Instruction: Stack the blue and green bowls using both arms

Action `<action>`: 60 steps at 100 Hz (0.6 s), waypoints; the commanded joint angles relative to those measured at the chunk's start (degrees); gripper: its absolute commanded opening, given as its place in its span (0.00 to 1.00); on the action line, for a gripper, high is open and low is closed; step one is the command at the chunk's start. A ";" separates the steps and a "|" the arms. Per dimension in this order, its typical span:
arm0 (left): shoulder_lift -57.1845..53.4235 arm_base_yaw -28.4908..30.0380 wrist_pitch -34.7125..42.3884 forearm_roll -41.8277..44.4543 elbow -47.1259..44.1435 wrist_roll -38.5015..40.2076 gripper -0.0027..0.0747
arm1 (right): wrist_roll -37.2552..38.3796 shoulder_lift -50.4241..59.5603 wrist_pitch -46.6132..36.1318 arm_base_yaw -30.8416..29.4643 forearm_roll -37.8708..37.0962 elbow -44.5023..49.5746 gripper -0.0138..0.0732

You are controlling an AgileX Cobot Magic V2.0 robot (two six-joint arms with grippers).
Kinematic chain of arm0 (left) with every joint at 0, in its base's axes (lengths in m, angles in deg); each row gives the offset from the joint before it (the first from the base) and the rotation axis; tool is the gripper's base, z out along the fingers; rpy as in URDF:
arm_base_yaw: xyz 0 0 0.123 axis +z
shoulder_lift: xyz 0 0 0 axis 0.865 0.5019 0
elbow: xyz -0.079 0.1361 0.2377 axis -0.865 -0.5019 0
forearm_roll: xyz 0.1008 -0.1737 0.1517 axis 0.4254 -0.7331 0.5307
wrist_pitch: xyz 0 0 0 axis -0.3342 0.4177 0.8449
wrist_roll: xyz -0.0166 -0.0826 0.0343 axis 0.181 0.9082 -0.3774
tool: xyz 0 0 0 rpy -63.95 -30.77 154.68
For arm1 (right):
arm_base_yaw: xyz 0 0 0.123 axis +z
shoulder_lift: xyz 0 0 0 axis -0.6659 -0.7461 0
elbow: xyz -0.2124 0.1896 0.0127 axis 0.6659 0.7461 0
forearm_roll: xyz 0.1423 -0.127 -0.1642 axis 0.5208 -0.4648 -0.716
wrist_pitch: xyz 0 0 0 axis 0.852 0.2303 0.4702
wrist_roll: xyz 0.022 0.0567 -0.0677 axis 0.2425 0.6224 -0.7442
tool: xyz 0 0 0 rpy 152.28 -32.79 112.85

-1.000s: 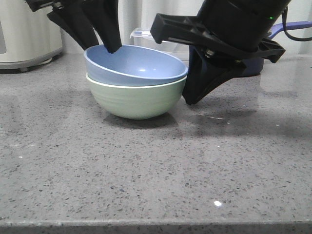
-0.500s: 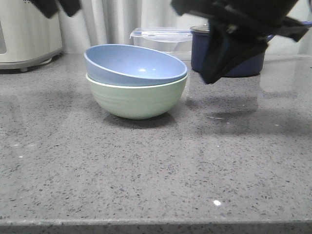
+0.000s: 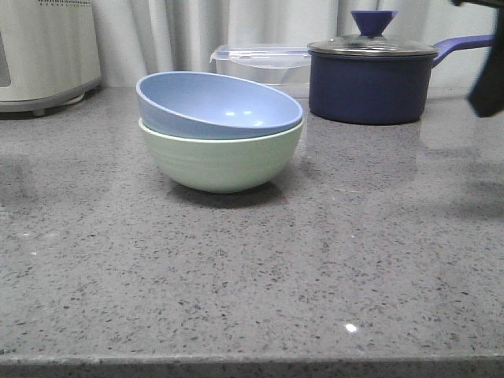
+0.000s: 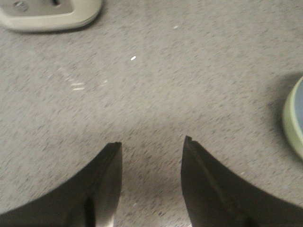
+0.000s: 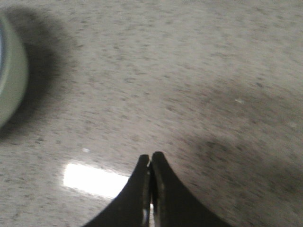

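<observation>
Both arms have pulled away from the bowls since a moment ago — the left one has left the front view altogether, and only a dark sliver of the right arm (image 3: 488, 83) shows at the right edge. The blue bowl (image 3: 216, 105) sits nested in the green bowl (image 3: 220, 161), slightly tilted, on the grey speckled counter (image 3: 252, 268). Behind them stand a navy lidded saucepan (image 3: 370, 83) and a clear lidded container (image 3: 264, 63). The left gripper (image 4: 150, 144) hangs over bare counter with its fingers spread apart — nothing between them. The right gripper (image 5: 151, 158) has its fingers pressed together, empty.
</observation>
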 commanded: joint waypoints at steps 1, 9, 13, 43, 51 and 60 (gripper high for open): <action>-4.56 1.87 4.69 0.46 -1.97 0.60 0.39 | -0.63 4.21 -3.41 -2.63 -1.18 0.67 0.07; -7.51 3.22 6.64 0.57 -5.25 0.60 0.31 | -0.63 7.03 -3.76 -4.54 -1.95 2.47 0.07; -9.05 3.80 7.93 0.57 -7.04 0.60 0.25 | -0.63 8.54 -3.99 -5.13 -2.43 3.42 0.07; -19.75 4.62 15.35 0.80 -18.97 0.60 0.01 | -0.63 20.13 -6.35 -6.11 -4.55 9.57 0.07; -22.55 4.62 16.90 0.80 -21.71 0.60 0.01 | -0.63 24.15 -7.27 -6.11 -5.12 11.49 0.07; -25.88 4.62 18.61 1.27 -24.91 0.60 0.01 | -0.63 28.88 -8.70 -6.11 -5.83 14.19 0.07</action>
